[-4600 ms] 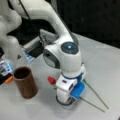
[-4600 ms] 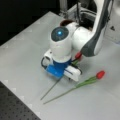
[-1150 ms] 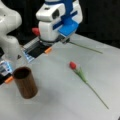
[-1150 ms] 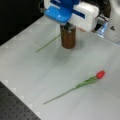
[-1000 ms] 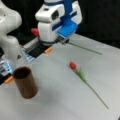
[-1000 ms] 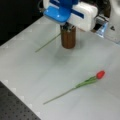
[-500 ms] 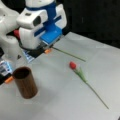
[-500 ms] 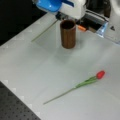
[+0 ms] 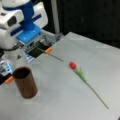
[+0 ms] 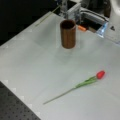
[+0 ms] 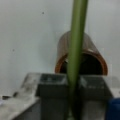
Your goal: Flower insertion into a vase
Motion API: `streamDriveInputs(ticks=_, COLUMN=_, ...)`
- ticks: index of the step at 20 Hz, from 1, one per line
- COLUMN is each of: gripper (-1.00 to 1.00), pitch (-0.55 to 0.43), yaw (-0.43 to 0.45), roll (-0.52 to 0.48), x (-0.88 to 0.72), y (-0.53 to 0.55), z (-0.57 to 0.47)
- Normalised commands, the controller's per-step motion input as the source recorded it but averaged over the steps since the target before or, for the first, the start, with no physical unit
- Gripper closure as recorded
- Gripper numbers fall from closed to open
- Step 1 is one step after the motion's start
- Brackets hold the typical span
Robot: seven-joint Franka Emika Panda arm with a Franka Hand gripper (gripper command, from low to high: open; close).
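Vase (image 9: pixel 25 85) stands upright on the counter (image 9: pixel 75 100) at a front view's left, mouth open, nothing inside it. Pincer (image 11: pixel 73 85) hangs above and beside it, pinching a green stem (image 11: pixel 76 37) that pokes out sideways in a front view (image 9: pixel 50 53), probably lining up over the mouth. A red flower (image 9: pixel 73 65) lies flat on the counter, well apart from the vase, untouched

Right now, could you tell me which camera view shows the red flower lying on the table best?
A front view shows the red flower whole, from bloom to stem tip, unobstructed. Another front view also shows it lying flat. The wrist view shows only the vase and the gripper's green stem.
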Motion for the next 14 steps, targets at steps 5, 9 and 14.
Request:
streamDriveInputs(ticks=5, gripper=1.0, pitch=-0.148, yaw=0.218, roll=-0.152, x=-0.59, y=-0.2, z=-0.18)
streamDriveInputs(ticks=9, gripper=1.0, pitch=-0.145, yaw=0.214, roll=-0.184, x=-0.47, y=-0.19, z=-0.22)
streamDriveInputs(ticks=14, gripper=1.0, pitch=-0.159, yaw=0.189, roll=-0.168, x=-0.39, y=-0.16, z=-0.27)
